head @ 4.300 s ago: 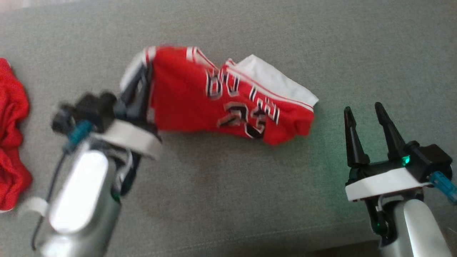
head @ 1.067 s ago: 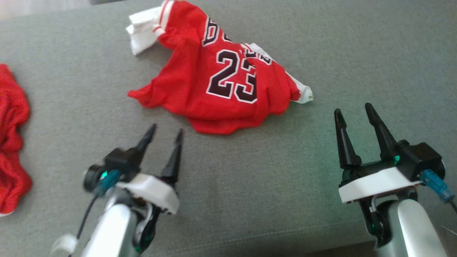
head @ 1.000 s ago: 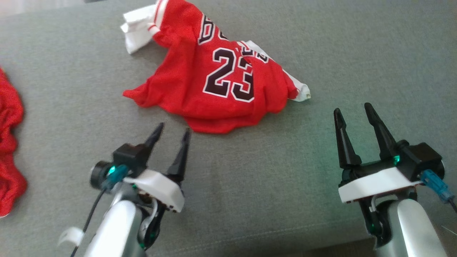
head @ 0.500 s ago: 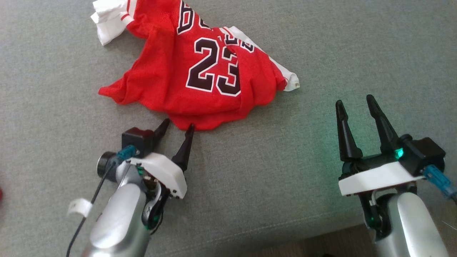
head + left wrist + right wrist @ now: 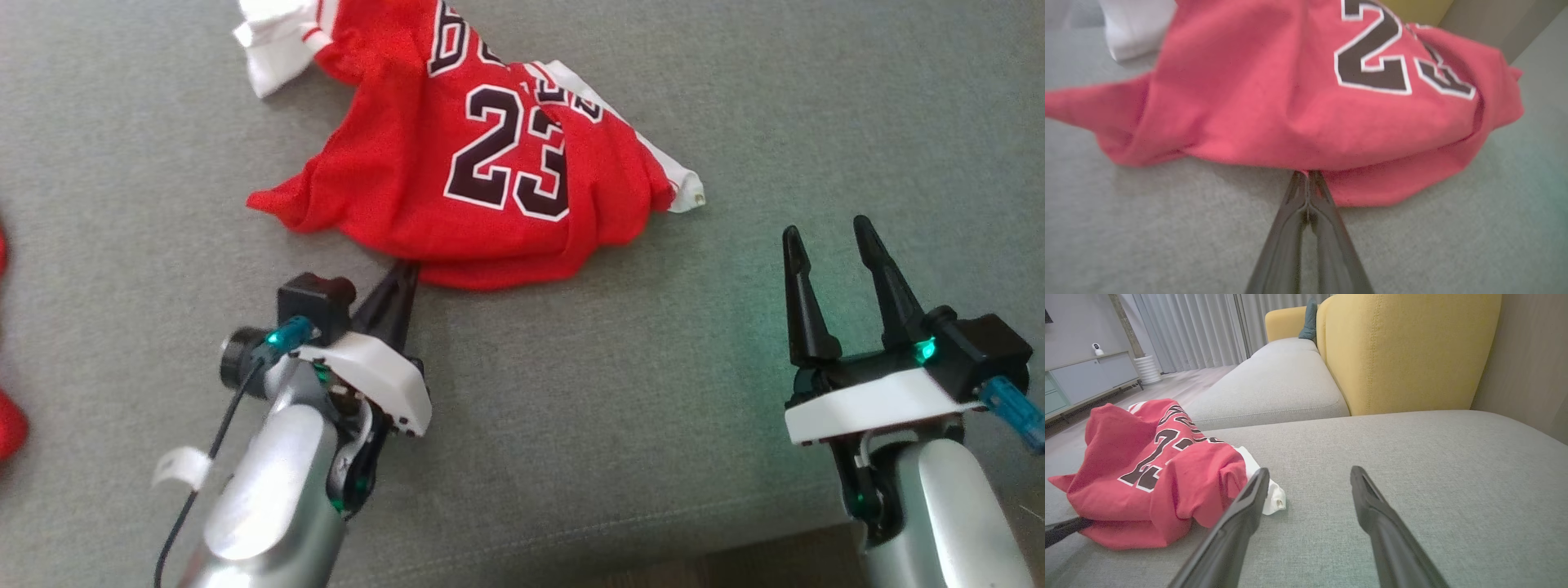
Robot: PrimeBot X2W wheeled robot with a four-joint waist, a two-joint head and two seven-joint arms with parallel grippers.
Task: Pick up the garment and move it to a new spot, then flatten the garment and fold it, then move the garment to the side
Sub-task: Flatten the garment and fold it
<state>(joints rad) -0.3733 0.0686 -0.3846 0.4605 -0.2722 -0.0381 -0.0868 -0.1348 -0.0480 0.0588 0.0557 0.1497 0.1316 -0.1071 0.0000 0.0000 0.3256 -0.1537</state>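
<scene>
The garment (image 5: 457, 163) is a red jersey with a black "23" and white trim, lying crumpled on the grey cushion (image 5: 588, 408). My left gripper (image 5: 406, 268) reaches its near hem with both fingers pressed together. In the left wrist view the garment (image 5: 1274, 102) bulges just beyond the left gripper (image 5: 1306, 174), whose tips meet shut on the hem's edge between two layers. My right gripper (image 5: 824, 233) stands open to the right of the garment, apart from it, with nothing between its fingers. The right wrist view has the right gripper (image 5: 1310, 471) open beside the garment (image 5: 1147, 469).
Another red cloth (image 5: 10, 425) lies at the far left edge. The cushion's front seam (image 5: 653, 523) runs near my arms. A yellow sofa backrest (image 5: 1404, 347) rises beyond the cushion, with a cabinet (image 5: 1086, 379) across the room.
My left gripper has moved forward to the garment's near hem and shut there. The camera has shifted a little. The right gripper stays open in place.
</scene>
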